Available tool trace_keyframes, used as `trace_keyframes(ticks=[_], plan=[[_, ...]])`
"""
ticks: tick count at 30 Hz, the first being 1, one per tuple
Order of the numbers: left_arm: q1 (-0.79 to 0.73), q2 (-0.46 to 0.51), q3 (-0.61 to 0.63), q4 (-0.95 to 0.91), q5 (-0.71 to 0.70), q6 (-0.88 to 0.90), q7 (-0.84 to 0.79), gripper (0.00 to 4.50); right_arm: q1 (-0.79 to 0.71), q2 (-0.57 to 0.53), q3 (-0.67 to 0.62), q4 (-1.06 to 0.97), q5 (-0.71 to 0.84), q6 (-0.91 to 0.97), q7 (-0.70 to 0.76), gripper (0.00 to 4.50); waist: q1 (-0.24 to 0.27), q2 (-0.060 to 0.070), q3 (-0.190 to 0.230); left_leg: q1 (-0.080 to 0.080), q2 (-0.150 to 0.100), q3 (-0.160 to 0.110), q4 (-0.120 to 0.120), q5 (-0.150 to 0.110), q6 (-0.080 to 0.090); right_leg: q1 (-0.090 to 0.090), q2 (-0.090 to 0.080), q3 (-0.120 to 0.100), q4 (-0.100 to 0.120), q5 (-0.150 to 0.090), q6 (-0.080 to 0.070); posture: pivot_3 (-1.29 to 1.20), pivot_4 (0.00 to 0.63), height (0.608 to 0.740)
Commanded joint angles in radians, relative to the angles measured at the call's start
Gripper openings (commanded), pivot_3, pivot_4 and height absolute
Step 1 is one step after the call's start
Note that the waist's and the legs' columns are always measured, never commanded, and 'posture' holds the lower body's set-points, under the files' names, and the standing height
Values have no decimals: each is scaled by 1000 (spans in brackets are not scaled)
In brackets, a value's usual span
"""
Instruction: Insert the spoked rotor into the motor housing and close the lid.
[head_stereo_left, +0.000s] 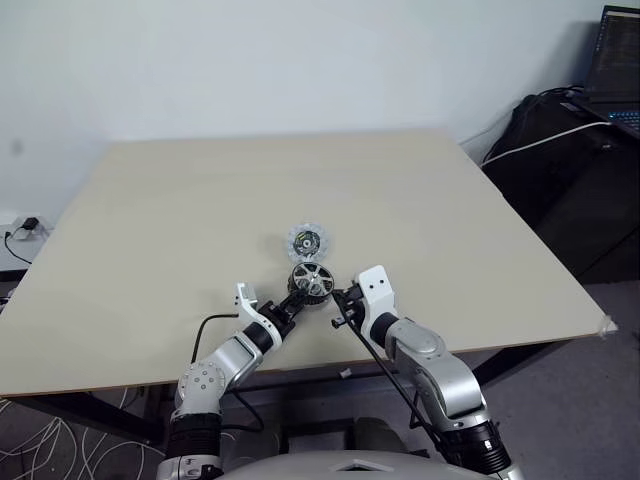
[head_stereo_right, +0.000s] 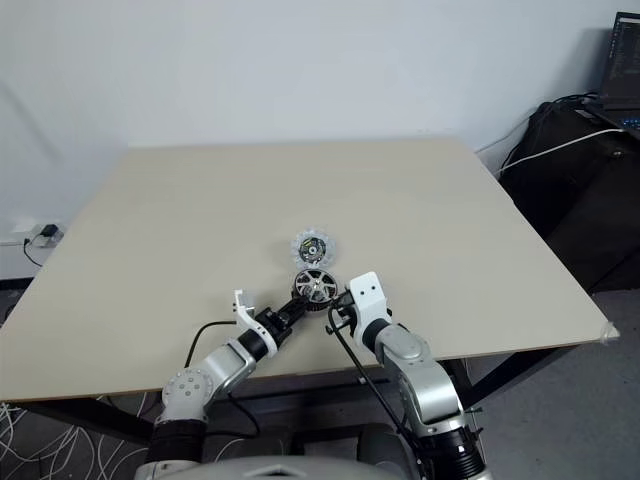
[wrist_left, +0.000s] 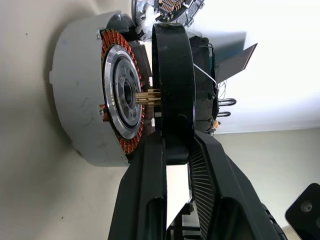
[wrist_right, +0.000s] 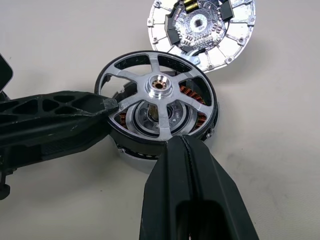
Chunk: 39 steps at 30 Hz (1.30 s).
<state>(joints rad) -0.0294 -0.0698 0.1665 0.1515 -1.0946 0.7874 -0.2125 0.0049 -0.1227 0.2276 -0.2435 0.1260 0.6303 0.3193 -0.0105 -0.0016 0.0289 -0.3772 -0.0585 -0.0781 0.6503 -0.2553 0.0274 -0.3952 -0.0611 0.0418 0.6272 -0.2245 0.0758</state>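
Left hand (wrist_right: 107, 106) grips spoked rotor (wrist_right: 159, 95) by its rim, directly over motor housing (wrist_left: 90, 100).
Shaft lined with housing bore, not seated; I keep right hand (wrist_right: 186, 142) closed beside it.

Both arms angle inward, wrists close; the left gripper (head_stereo_left: 296, 296) pinches narrowly, the right gripper (head_stereo_left: 342, 298) is closed.

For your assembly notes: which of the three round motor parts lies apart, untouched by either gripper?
The lid, scalloped face up, beyond the rotor and housing.
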Motion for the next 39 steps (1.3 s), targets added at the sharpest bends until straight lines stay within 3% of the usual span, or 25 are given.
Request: trace_keyframes(ticks=[1, 6, 16, 32, 36, 39], plan=[[-36, -51, -3, -1, 9, -8, -20, 412, -10, 1, -6, -44, 8, 1, -6, 0, 0, 0, 0, 0, 0, 0, 0, 0, 0, 0, 0, 0, 0, 0, 0, 0, 0, 740], [-41, -52, -2, 5, 11, 2, -32, 412, -11, 0, -7, -47, 7, 5, -7, 0, 0, 0, 0, 0, 0, 0, 0, 0, 0, 0, 0, 0, 0, 0, 0, 0, 0, 740], [-30, -51, 8, -29, 19, -5, -23, 3657, -13, 1, -8, -46, 7, 5, -7, 0, 0, 0, 0, 0, 0, 0, 0, 0, 0, 0, 0, 0, 0, 0, 0, 0, 0, 740], [83, -46, 10, -263, -12, -57, -8, 3657, -20, 3, -4, -37, 6, 0, -4, 0, 0, -1, 1, 0, 0, 0, -1, 0, -1, 0, 0, 0, 0, 0, 0, 0, 0, 740], [120, 5, -55, -331, 126, -148, -54, 3657, -20, 7, -8, -34, 8, -10, -5, 0, 0, 0, 1, 0, 0, 0, -1, 0, -1, 0, 0, 0, 0, 0, 0, 0, 0, 740], [155, 39, -103, -341, 328, -308, -62, 3481, -33, 14, -9, -13, 6, -23, -5, 0, 0, 0, 1, 0, 0, 0, -1, -1, -2, 0, 0, 1, 0, 0, 0, 0, 0, 740]])
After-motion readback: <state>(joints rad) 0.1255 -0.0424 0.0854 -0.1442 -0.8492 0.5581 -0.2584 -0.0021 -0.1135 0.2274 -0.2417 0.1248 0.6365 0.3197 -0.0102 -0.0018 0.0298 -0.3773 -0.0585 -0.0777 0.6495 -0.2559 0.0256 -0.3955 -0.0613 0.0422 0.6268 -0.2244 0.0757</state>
